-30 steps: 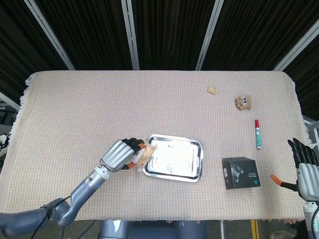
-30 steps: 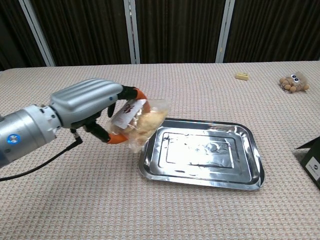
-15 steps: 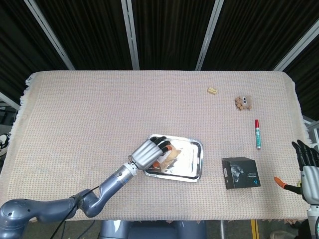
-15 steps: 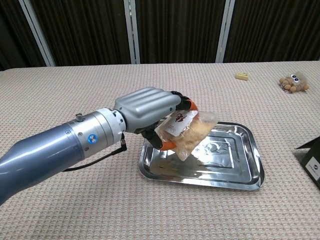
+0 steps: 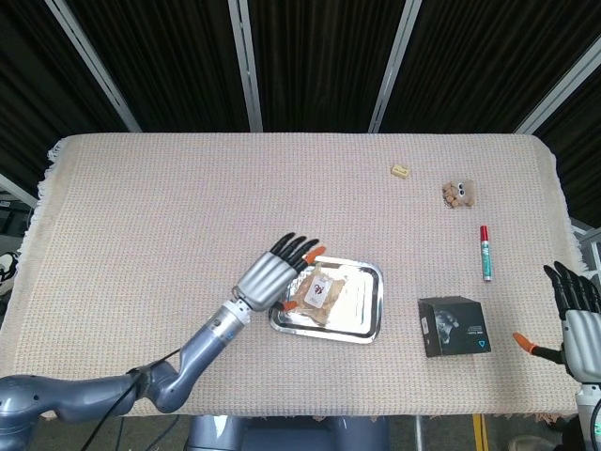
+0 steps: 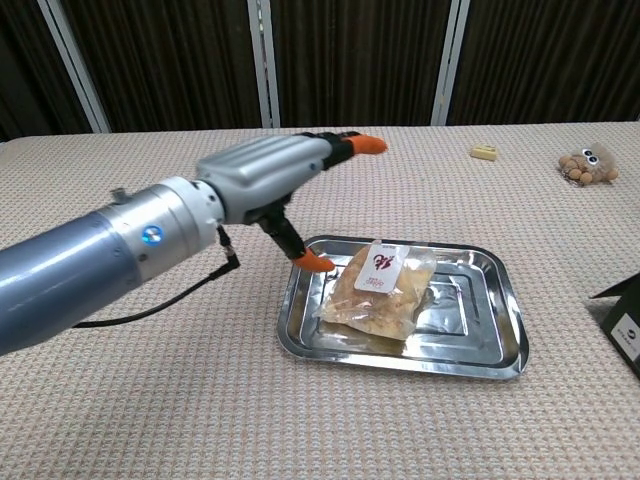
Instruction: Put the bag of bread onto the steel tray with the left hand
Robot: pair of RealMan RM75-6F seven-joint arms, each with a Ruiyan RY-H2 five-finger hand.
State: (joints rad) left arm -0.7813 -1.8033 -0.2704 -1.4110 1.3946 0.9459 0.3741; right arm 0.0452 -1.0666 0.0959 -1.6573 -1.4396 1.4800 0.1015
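Observation:
The clear bag of bread (image 5: 319, 295) (image 6: 378, 291) with its white label lies flat on the left half of the steel tray (image 5: 362, 315) (image 6: 478, 325). My left hand (image 5: 275, 274) (image 6: 275, 175) hovers just left of the bag, above the tray's left rim, with its fingers spread and nothing in them. The thumb tip points down near the tray's edge without touching the bag. At the lower right corner of the head view, my right hand (image 5: 577, 316) is open beside the table, holding nothing.
A black box (image 5: 454, 325) sits right of the tray. A red and green marker (image 5: 485, 252), a small bag of round snacks (image 5: 457, 194) (image 6: 586, 166) and a small yellow block (image 5: 401, 171) (image 6: 485, 152) lie at the far right.
My left hand let go of the bag, which now lies on the tray. The hand opened wide and drew back slightly to the left. The right hand barely moved.

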